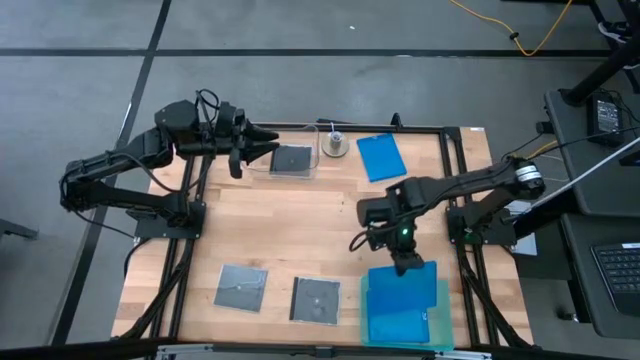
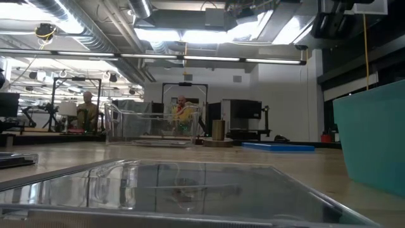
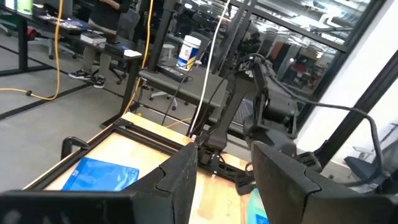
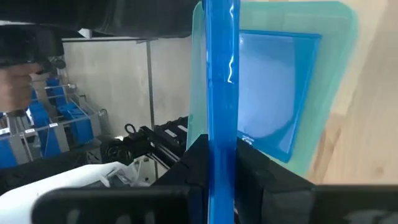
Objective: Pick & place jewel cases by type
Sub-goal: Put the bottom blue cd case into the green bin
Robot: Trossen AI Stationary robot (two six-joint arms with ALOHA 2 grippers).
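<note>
The right tool (image 1: 408, 262) pinches a thin bright blue plastic jewel case (image 4: 220, 74) on its edge above the teal-green square tray (image 1: 440, 300) near the counter's front right corner, likely to drop it there, while the left tool (image 1: 268, 152), fingers apart and empty, waits by the back edge.

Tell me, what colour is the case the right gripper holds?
Bright blue case, clearest in the right wrist view.

bright overhead ceiling lights (image 2: 190, 35), soft shadows, blurred foreground case (image 2: 183, 190)
</note>
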